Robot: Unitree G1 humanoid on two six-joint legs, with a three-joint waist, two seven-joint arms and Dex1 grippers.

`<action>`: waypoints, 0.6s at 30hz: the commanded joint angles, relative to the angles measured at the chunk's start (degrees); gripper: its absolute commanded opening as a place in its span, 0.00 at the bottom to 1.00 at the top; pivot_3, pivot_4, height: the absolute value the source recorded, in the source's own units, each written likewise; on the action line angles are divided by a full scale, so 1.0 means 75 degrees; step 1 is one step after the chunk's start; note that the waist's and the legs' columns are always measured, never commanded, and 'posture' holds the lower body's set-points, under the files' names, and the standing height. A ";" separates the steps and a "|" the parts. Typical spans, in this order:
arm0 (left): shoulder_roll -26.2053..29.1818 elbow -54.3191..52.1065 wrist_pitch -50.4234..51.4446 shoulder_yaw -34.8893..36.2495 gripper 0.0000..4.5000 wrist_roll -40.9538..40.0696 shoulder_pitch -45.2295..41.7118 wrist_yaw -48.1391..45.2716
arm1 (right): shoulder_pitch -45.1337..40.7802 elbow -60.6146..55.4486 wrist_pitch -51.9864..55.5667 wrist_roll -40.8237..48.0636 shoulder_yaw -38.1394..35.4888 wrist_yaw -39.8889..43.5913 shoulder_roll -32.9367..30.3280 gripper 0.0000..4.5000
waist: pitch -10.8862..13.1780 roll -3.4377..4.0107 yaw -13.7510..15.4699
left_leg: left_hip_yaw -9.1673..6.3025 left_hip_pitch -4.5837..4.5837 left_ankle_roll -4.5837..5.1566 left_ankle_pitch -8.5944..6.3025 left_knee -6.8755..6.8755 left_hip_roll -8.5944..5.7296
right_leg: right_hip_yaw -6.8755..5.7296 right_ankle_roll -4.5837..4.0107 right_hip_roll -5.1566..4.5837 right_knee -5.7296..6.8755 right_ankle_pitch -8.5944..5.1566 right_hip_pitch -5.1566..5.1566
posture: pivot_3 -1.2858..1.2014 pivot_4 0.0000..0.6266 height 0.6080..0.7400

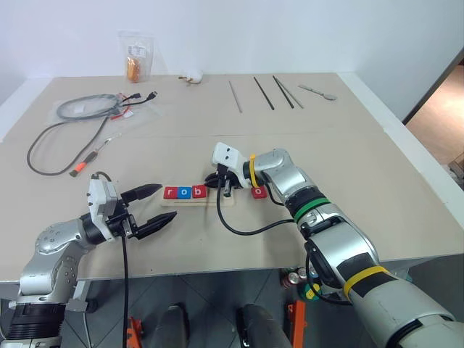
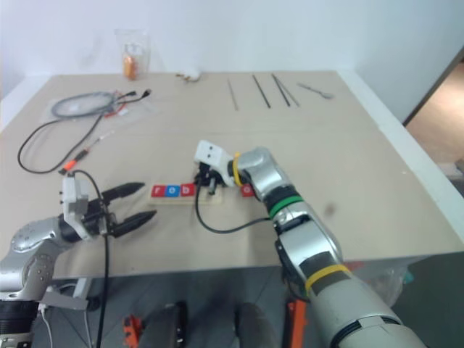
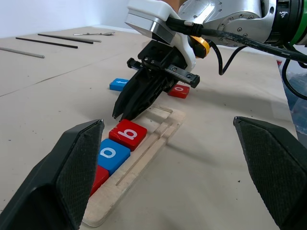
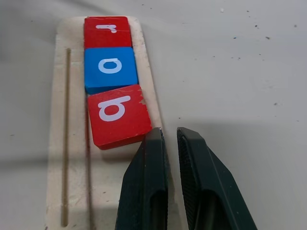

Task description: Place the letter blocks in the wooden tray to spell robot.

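The wooden tray [image 1: 217, 201] lies at the table's middle. A red r [image 4: 106, 31], a blue o [image 4: 110, 67] and a red b [image 4: 117, 115] sit in it in a row. My right gripper [image 4: 167, 135] is shut and holds nothing. It points down at the tray, with its tips right beside the b tile's free edge. Behind that gripper, a red o tile [image 3: 179, 89] and a blue tile [image 3: 118, 84] lie on the table, off the tray. My left gripper [image 1: 166, 202] hovers open just left of the tray, empty.
Coiled cables [image 1: 72, 130] lie at the far left. At the back are a plastic bag [image 1: 135, 65], a small white object [image 1: 192, 75], several thin rods [image 1: 254, 93] and a spoon [image 1: 319, 90]. The table's front edge [image 1: 217, 264] runs well below the tray.
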 commanded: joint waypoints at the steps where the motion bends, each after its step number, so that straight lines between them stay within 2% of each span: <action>1: 0.0091 -0.0204 -0.0084 0.0231 1.00 -0.0114 -0.0025 -0.0011 | -0.0239 -0.0079 -0.0100 0.0019 -0.0071 0.0115 -0.0029 0.10 | 0.0000 0.0000 0.0000 | 0.0000 0.0000 0.0000 0.0000 0.0000 0.0000 | 0.0000 0.0000 0.0000 0.0000 0.0000 0.0000 | 0.52 0.24 1.00; 9: 0.0051 -0.0196 -0.0075 0.0178 1.00 -0.0116 -0.0051 -0.0023 | -0.0386 -0.0013 -0.0175 0.0018 -0.0167 -0.0018 -0.0062 0.10 | 0.0000 0.0000 0.0000 | 0.0000 0.0000 0.0000 0.0000 0.0000 0.0000 | 0.0000 0.0000 0.0000 0.0000 0.0000 0.0000 | 0.52 0.24 1.00; 16: 0.0009 -0.0455 0.0050 -0.0053 1.00 -0.0165 -0.0069 -0.0138 | -0.0842 0.0124 0.0014 0.0452 -0.0831 0.0269 -0.1048 0.10 | -0.0001 -0.0001 0.0042 | 0.0001 -0.0002 -0.0003 0.0002 0.0001 -0.0001 | 0.0000 0.0001 -0.0003 -0.0001 -0.0002 0.0003 | 0.52 0.24 1.00; 18: -0.0042 -0.0510 0.0065 -0.0209 1.00 -0.0127 -0.0227 -0.0172 | -0.0709 0.0056 0.0130 0.0606 -0.1058 0.0499 -0.1516 0.23 | -0.0001 -0.0002 0.0042 | 0.0001 -0.0001 -0.0003 0.0001 0.0001 -0.0001 | 0.0001 0.0001 -0.0003 -0.0004 -0.0003 0.0008 | 0.52 0.24 1.00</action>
